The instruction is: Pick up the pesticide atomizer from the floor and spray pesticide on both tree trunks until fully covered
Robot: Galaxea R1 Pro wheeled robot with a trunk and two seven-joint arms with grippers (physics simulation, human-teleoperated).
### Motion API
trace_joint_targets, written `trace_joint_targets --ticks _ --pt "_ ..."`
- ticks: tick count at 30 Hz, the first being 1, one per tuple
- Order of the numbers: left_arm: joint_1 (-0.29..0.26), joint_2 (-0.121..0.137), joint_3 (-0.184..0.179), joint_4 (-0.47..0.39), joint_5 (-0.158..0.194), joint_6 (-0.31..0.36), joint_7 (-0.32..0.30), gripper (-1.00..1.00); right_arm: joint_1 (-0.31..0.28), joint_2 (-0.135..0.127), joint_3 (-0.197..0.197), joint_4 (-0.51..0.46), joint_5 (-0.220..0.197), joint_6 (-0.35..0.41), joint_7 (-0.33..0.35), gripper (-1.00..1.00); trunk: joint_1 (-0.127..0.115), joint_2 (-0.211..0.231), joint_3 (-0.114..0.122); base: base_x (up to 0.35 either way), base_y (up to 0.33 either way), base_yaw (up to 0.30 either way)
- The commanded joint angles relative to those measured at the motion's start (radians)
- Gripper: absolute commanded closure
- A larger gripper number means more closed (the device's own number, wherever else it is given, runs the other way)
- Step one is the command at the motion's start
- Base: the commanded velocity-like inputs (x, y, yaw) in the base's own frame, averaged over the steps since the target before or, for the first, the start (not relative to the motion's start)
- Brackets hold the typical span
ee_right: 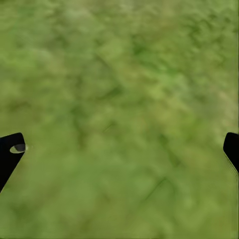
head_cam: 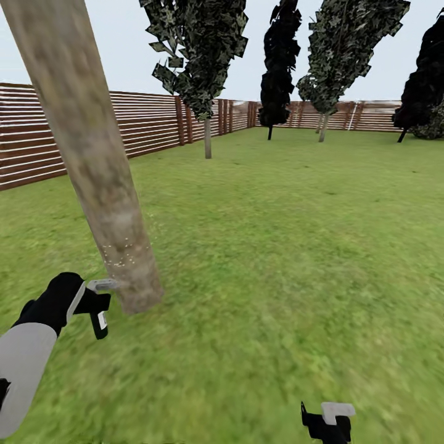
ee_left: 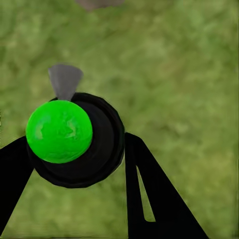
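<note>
The left pincer [head_cam: 98, 302] is closed around the pesticide atomizer [ee_left: 74, 137]. In the left wrist view, the atomizer presents a bright green cap on a round black body, with a grey nozzle tip, seated between the black fingers [ee_left: 149, 194] above the lawn [head_cam: 277, 246]. In the head view, the left pincer sits just beside the base of the tree trunk [head_cam: 92, 154], which leans across the left of the view. A scatter of whitish pesticide [head_cam: 123, 256] specks lies on the lower trunk. The right pincer [ee_right: 119, 149] stands open, fingers well apart over bare grass. A slatted wooden fence [head_cam: 142, 123] and dark narrow trees [head_cam: 277, 68] border the far lawn.
</note>
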Motion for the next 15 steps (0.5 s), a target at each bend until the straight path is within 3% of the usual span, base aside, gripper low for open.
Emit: trace_joint_targets --ticks 1,15 --pt "-0.001 -0.001 0.004 -0.001 -0.010 0.004 -0.009 1.00 0.000 0.000 0.009 -0.001 -0.004 0.000 -0.005 -1.00 0.000 0.000 -0.001 0.007 -0.272 0.129" --pt "-0.001 -0.001 0.003 0.008 -0.010 0.004 -0.009 1.00 0.000 -0.002 0.007 0.000 -0.006 0.000 -0.005 -1.00 0.000 0.000 -0.001 0.000 -0.273 0.007"
